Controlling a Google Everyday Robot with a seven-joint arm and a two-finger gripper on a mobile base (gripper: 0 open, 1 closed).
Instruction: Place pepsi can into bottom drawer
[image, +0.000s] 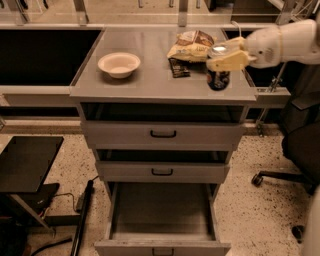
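Bottom drawer (160, 215): 1, nearest, pulled out, flat grey inside showing
Upper drawers (162, 134): 2, stacked above it, each with a black handle
Pepsi can (218, 81): 1, upright at the table's (150, 85) front right corner, close to both edges
Hand (217, 61): reaches in from the right, clasped around the can's upper part
Open room: bare table between snack bag and bowl
Bowl (119, 64): 1, left of centre
Snack bag (192, 46): 1, just behind the can
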